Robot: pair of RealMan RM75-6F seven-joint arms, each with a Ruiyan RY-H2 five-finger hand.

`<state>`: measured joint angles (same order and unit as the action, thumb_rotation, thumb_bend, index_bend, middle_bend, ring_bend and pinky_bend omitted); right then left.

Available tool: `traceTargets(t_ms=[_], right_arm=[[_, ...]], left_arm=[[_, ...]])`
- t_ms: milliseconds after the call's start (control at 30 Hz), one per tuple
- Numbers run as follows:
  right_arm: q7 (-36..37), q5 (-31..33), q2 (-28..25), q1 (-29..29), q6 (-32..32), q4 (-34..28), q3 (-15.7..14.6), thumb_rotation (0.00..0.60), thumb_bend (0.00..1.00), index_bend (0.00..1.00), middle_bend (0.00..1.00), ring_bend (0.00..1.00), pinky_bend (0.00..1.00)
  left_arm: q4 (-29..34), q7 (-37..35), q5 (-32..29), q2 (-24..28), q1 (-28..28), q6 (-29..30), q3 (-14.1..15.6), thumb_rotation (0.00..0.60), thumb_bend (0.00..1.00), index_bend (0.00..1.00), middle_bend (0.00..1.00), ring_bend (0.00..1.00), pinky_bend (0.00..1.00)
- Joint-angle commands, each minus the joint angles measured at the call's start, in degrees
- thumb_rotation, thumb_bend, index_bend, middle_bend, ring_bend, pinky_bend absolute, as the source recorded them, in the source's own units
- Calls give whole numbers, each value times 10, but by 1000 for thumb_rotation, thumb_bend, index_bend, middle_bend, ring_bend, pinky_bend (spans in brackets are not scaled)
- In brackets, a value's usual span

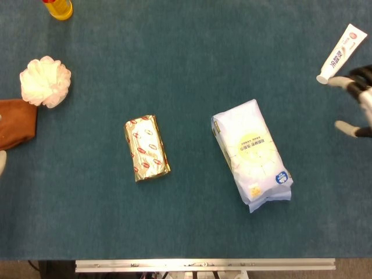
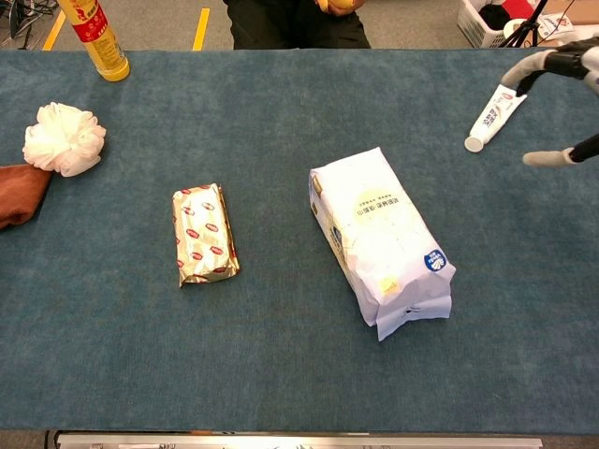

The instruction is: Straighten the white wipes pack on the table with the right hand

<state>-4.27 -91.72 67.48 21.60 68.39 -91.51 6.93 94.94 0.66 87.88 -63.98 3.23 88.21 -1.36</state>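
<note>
Table edge: a pale metal rail (image 1: 203, 265) runs along the near side of the blue-green felt-covered table (image 1: 192, 70).
Wipes pack: the white soft-plastic wipes pack (image 1: 252, 153) with a pale yellow printed panel and a small blue round mark lies flat right of centre, skewed, its near end swung toward the right edge; nothing touches it.
Gold packet: a gold foil-wrapped rectangular block (image 1: 147, 147) with red oval marks lies left of the wipes pack, well apart from it.
Right hand: the right hand (image 1: 359, 104), black with pale fingertips, enters at the right edge, beyond and to the right of the wipes pack and well apart from it; its fingers (image 2: 547, 157) are spread wide and hold nothing, the fingertips well above the toothpaste tube, not touching it.
Left hand: only a pale sliver (image 1: 2, 161) shows at the left edge in the head view; whether it is spread or curled cannot be told.
Left side: a brown cloth (image 1: 17, 123) lies at the edge, touching a cream mesh bath puff (image 1: 45, 81) just beyond it.
Far right: a white toothpaste tube (image 1: 342, 53) lies aslant.
Far left: a yellow bottle with a red label (image 2: 94, 36) stands upright.
</note>
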Motion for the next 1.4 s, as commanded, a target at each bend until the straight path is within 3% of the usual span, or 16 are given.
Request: traceTargets(t_ms=[33, 333, 667, 867, 1067, 1200, 1400], right_arm=[[-26, -3, 24, 37, -41, 13, 9, 600, 0, 294, 299, 231, 218], [-102, 32, 82, 117, -137, 37, 22, 600, 0, 294, 298, 208, 220], [-165, 73, 158, 176, -189, 89, 29, 600, 10, 294, 298, 208, 220], [-185, 86, 190, 197, -207, 114, 17, 600, 19, 293, 298, 208, 220], [-197, 85, 198, 203, -207, 122, 1, 600, 172, 294, 305, 208, 220], [-205, 91, 201, 205, -208, 127, -6, 600, 268, 404, 350, 211, 227], [-196, 96, 212, 203, -191, 142, -9, 600, 353, 600, 447, 308, 326]], left_arm=[[-1, 1, -2, 1, -1, 0, 0, 600, 346, 245, 245, 187, 248], [-4, 4, -10, 1, -5, -1, -1, 600, 346, 245, 245, 187, 248], [-3, 10, -16, 1, -7, -2, -2, 600, 346, 245, 244, 187, 248], [-4, 11, -19, 2, -10, -1, -1, 600, 346, 245, 244, 187, 248], [-7, 9, -20, 3, -12, -1, -2, 600, 346, 245, 244, 187, 248], [-9, 8, -19, 1, -12, -2, -2, 600, 346, 245, 245, 187, 248], [-12, 7, -19, 1, -12, -3, -3, 600, 346, 245, 244, 187, 248]])
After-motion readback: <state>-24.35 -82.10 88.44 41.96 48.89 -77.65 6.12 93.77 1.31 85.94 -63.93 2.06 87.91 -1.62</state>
